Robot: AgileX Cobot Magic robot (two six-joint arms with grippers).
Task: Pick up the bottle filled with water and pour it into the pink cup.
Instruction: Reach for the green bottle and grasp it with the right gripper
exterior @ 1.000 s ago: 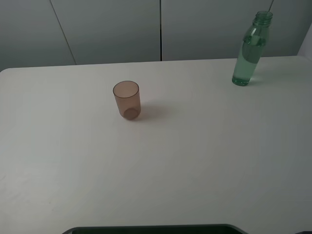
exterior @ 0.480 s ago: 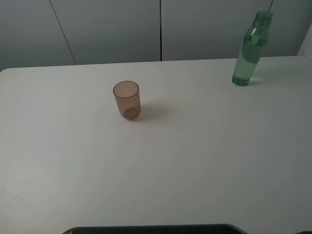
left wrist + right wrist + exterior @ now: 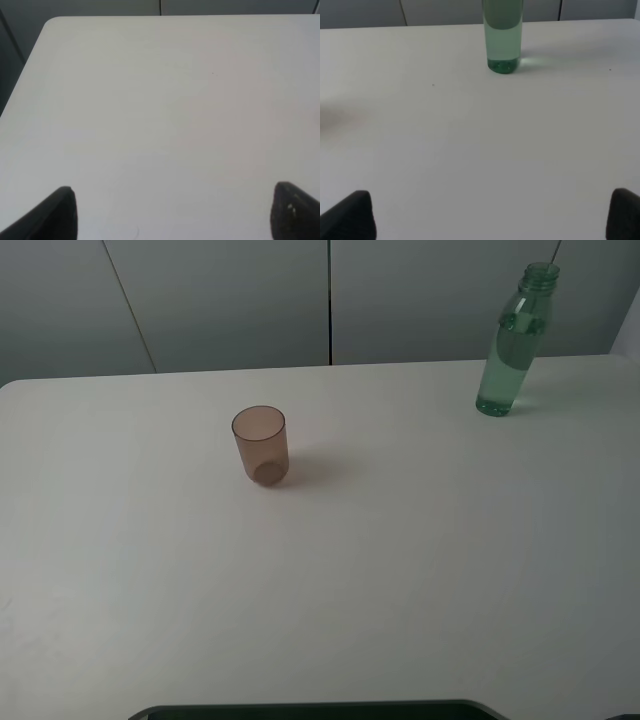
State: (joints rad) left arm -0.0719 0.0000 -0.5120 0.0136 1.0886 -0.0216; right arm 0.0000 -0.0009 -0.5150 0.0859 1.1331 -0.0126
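Note:
The green translucent bottle (image 3: 514, 343) stands upright, uncapped, at the far right of the white table (image 3: 400, 570), with clear liquid inside. Its lower part also shows in the right wrist view (image 3: 503, 37), well ahead of my right gripper (image 3: 492, 215), which is open and empty with its dark fingertips (image 3: 350, 215) wide apart. The pink cup (image 3: 261, 445) stands upright left of the table's middle. My left gripper (image 3: 175, 212) is open and empty over bare table; the cup does not show in its view. Neither gripper shows in the exterior view.
Grey wall panels (image 3: 330, 300) run behind the table's far edge. A dark curved edge (image 3: 310, 708) lies at the near edge of the exterior view. The table's rounded far-left corner (image 3: 50, 22) shows in the left wrist view.

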